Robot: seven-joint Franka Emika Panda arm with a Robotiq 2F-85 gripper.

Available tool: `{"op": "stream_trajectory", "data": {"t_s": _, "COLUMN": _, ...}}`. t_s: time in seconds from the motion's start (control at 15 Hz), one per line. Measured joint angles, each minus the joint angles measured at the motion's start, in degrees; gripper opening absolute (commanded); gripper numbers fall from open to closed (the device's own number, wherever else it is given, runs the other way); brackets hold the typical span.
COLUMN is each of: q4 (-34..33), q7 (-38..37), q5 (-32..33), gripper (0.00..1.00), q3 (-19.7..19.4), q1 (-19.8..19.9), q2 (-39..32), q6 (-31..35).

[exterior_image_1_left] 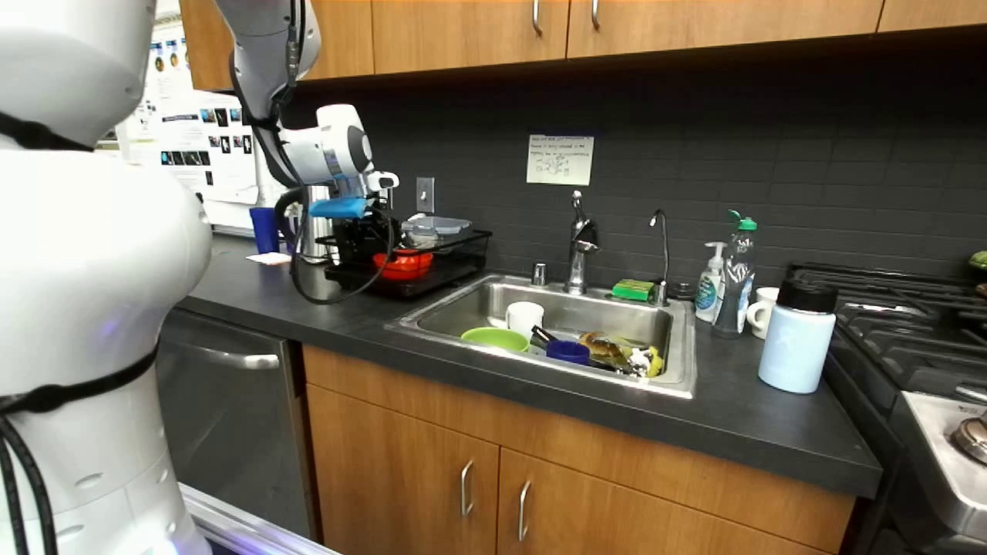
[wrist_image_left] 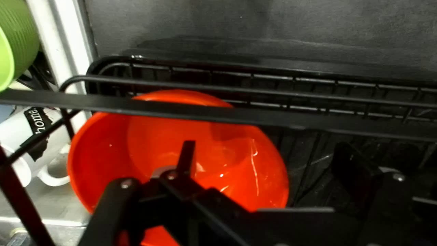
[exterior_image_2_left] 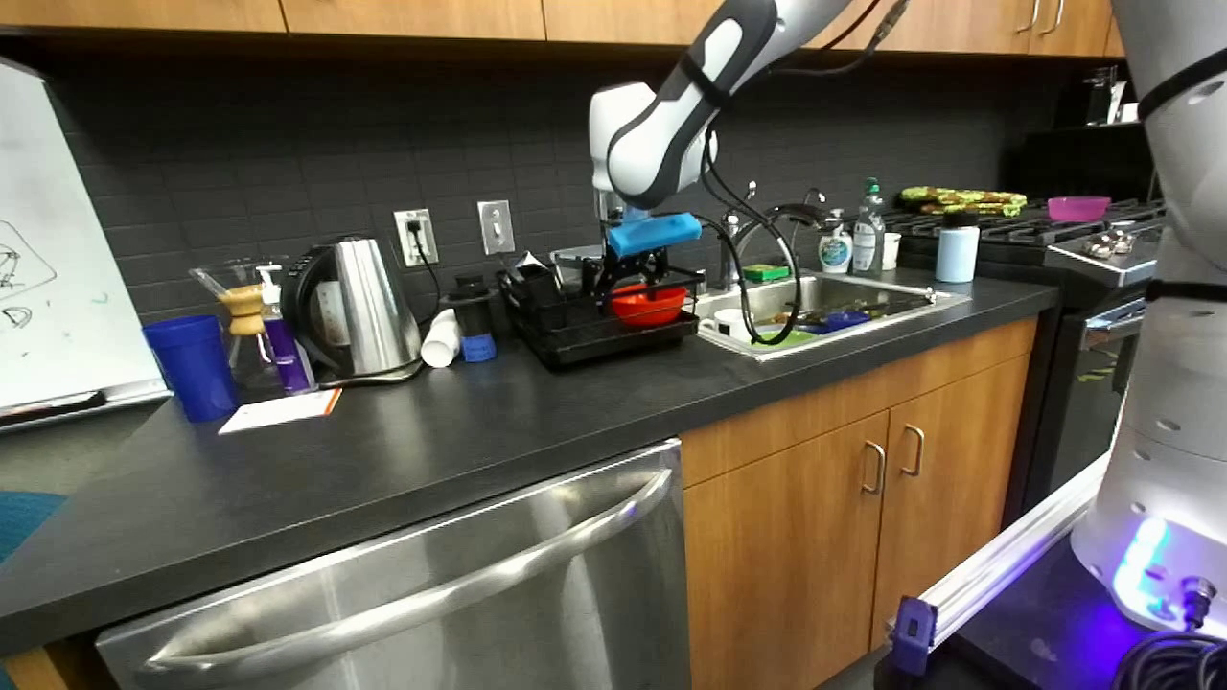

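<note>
Gripper (wrist_image_left: pixel 268 150) spread wide at a red bowl (wrist_image_left: pixel 232 164)

The gripper points down into a black dish rack (exterior_image_2_left: pixel 613 345) on the dark surface (exterior_image_2_left: pixel 460 460). Its two fingers (wrist_image_left: pixel 187 155) are spread wide apart. One is over the inside of the bowl. The other is out past the bowl's left rim, on the side away from the sink (exterior_image_1_left: pixel 455 304). The rim shows in the gap and is not pinched. I can't tell if a finger touches the bowl.

The bowl sits in the near right corner of the rack. It is round, deep and smooth, and it shines like plastic, with little white glints inside. The rack is made of thin wires with rounded corners, and a flat black bar (wrist_image_left: pixel 235 114) crosses over the bowl's near side. A see-through box (exterior_image_1_left: pixel 437 226) is at the far side of the rack.

To the right is the sink, made of shiny metal. In it are a smooth white mug (exterior_image_1_left: pixel 525 316), a green bowl (exterior_image_1_left: pixel 495 338) with fine ridges, and a blue bowl (exterior_image_1_left: pixel 567 352). The mug has a black patch with white letters.

To the left of the rack, a shiny steel kettle (exterior_image_2_left: pixel 376 307) with a curved black handle stands on the surface. Farther left is a tall, smooth blue cup (exterior_image_2_left: pixel 195 367).
</note>
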State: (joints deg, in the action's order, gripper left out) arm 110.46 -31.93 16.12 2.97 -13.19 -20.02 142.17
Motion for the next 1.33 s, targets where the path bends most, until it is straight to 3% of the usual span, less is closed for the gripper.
{"op": "stream_trajectory", "data": {"t_s": 1.07, "q4": -0.12, "q7": 0.01, "q5": 2.74, "gripper": 1.00, "q3": -2.76, "q1": -1.20, "q2": -0.32, "q6": 3.87}}
{"op": "stream_trajectory", "data": {"t_s": 1.13, "q4": -0.12, "q7": 0.01, "q5": 2.74, "gripper": 0.95, "q3": -2.90, "q1": -1.21, "q2": -0.49, "q6": 3.87}}
{"op": "stream_trajectory", "data": {"t_s": 1.2, "q4": -0.12, "q7": 0.01, "q5": 2.74, "gripper": 0.73, "q3": -3.13, "q1": -1.21, "q2": -0.69, "q6": 3.87}}
{"op": "stream_trajectory", "data": {"t_s": 1.33, "q4": -0.13, "q7": 0.01, "q5": 2.74, "gripper": 0.70, "q3": -3.65, "q1": -1.20, "q2": -1.04, "q6": 3.89}}
